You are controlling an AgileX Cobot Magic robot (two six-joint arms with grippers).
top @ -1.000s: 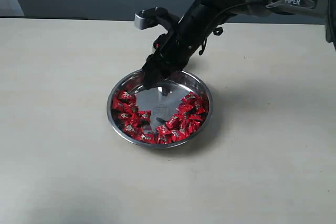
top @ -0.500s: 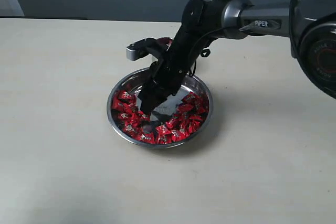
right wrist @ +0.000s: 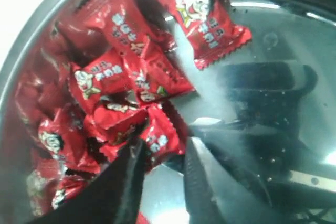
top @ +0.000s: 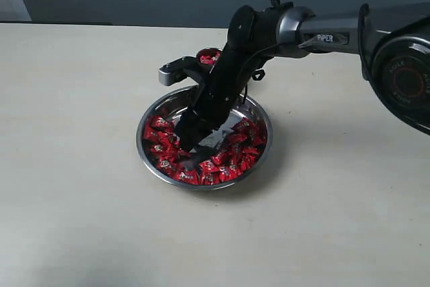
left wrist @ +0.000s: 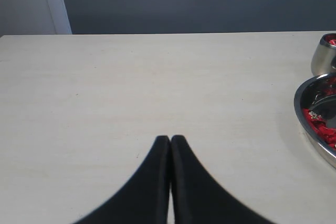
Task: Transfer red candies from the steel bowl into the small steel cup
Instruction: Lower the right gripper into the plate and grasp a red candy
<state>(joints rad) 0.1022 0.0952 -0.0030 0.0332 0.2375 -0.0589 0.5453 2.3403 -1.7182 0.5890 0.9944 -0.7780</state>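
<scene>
Steel bowl [left wrist: 299,103] with red candies [left wrist: 317,119] inside and the cup [left wrist: 324,60] just behind it sit at the edge of my left wrist view. My left gripper [left wrist: 170,139] is pressed together over the table [left wrist: 105,87].

Outside view: candies ring the bowl, and my right arm [top: 235,65] hides much of the cup.

Right wrist view: my right gripper [right wrist: 165,142] is down in the bowl, fingers apart, a candy [right wrist: 157,129] between the tips. I cannot tell whether it is pinched.

The right end effector [top: 190,154] reaches down into the steel bowl [top: 267,140] among the red candies [top: 236,152] on the table [top: 80,206]; the small steel cup [top: 204,54] stands just behind, holding candies.
</scene>
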